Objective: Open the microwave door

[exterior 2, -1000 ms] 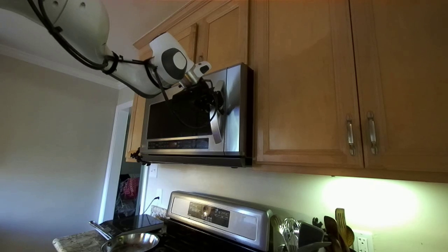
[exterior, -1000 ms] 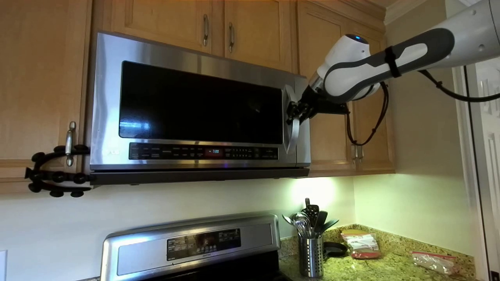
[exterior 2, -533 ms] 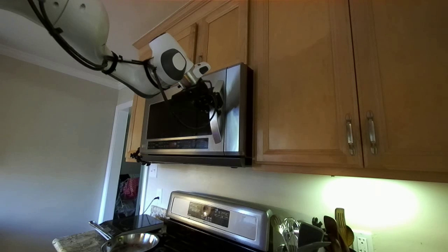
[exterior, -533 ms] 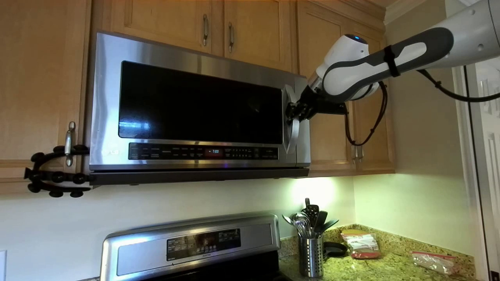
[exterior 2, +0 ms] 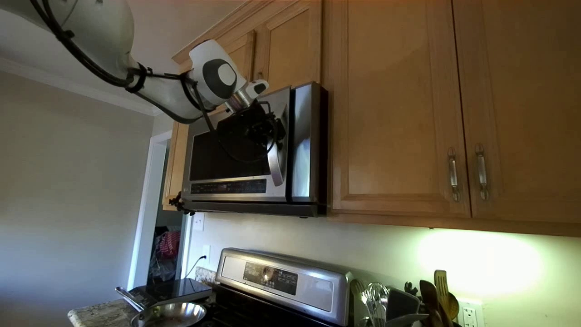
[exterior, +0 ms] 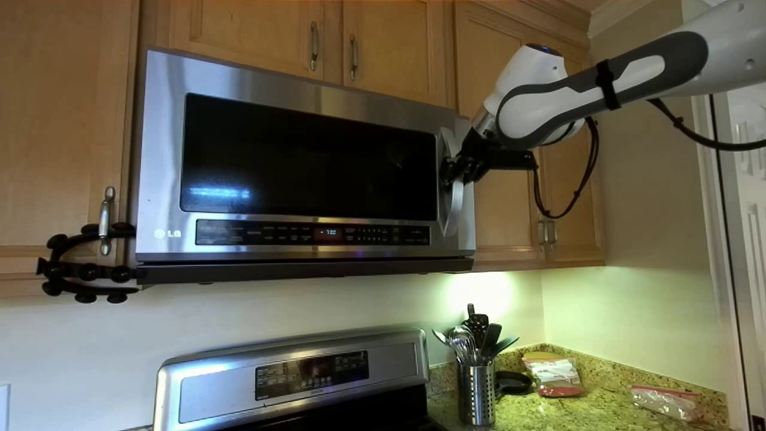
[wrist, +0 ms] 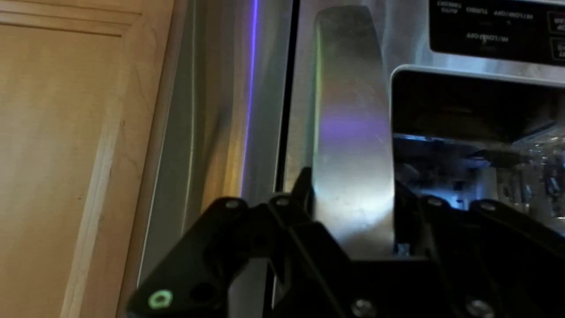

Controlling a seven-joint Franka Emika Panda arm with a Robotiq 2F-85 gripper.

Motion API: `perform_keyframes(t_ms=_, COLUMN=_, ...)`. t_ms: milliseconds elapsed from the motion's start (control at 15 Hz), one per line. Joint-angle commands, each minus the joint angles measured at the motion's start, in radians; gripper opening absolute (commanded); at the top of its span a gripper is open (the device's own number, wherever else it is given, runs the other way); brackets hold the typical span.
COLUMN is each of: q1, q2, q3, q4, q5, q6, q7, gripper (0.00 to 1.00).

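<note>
The microwave door (exterior: 311,158) has a steel frame and a large dark window. It also shows in an exterior view (exterior 2: 227,159), where a narrow dark gap (exterior 2: 291,141) runs between its handle-side edge and the steel side panel. The door stands slightly ajar. Its curved steel handle (wrist: 353,110) runs upright between my fingers in the wrist view. My black gripper (wrist: 353,190) is closed around the handle, one finger on each side against its edges. In an exterior view the gripper (exterior: 455,170) holds the middle of the handle (exterior: 456,206). The fingertips behind the handle are partly hidden.
Wooden cabinets (exterior: 389,54) border the microwave above and at the sides. A black curved bracket (exterior: 90,269) sticks out at the hinge side. The stove panel (exterior: 299,377) is below. A utensil holder (exterior: 477,392) stands on the counter. A steel pan (exterior 2: 170,314) sits by the stove.
The door's handle side has swung slightly outward, and a dark gap has appeared at its edge. My gripper and arm have moved outward with the handle, still holding it.
</note>
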Motion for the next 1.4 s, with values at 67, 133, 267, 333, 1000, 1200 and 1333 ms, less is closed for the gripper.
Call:
perform_keyframes(t_ms=67, q1=0.02, q2=-0.159, q3=0.051, q4=-0.081, q5=-0.027, q6=-0.234, q7=-0.007, gripper=0.04)
perform_keyframes(t_ms=133, q1=0.026, q2=-0.18, q3=0.058, q4=-0.087, q5=-0.016, q6=-0.262, q7=-0.01, gripper=0.04)
perform_keyframes(t_ms=267, q1=0.038, q2=-0.209, q3=0.066, q4=-0.09, q5=-0.002, q6=-0.336, q7=-0.017, gripper=0.38)
perform_keyframes(t_ms=333, q1=0.047, q2=-0.218, q3=0.064, q4=-0.089, q5=0.014, q6=-0.363, q7=-0.019, gripper=0.36)
perform_keyframes(t_ms=1000, q1=0.133, q2=-0.213, q3=-0.02, q4=-0.134, q5=0.231, q6=-0.737, q7=-0.16, gripper=0.96)
perform_keyframes(t_ms=1200, q1=0.141, q2=-0.201, q3=-0.067, q4=-0.189, q5=0.344, q6=-0.789, q7=-0.213, gripper=1.0)
perform_keyframes(t_ms=1333, q1=0.13, q2=-0.199, q3=-0.074, q4=-0.225, q5=0.377, q6=-0.808, q7=-0.218, gripper=1.0)
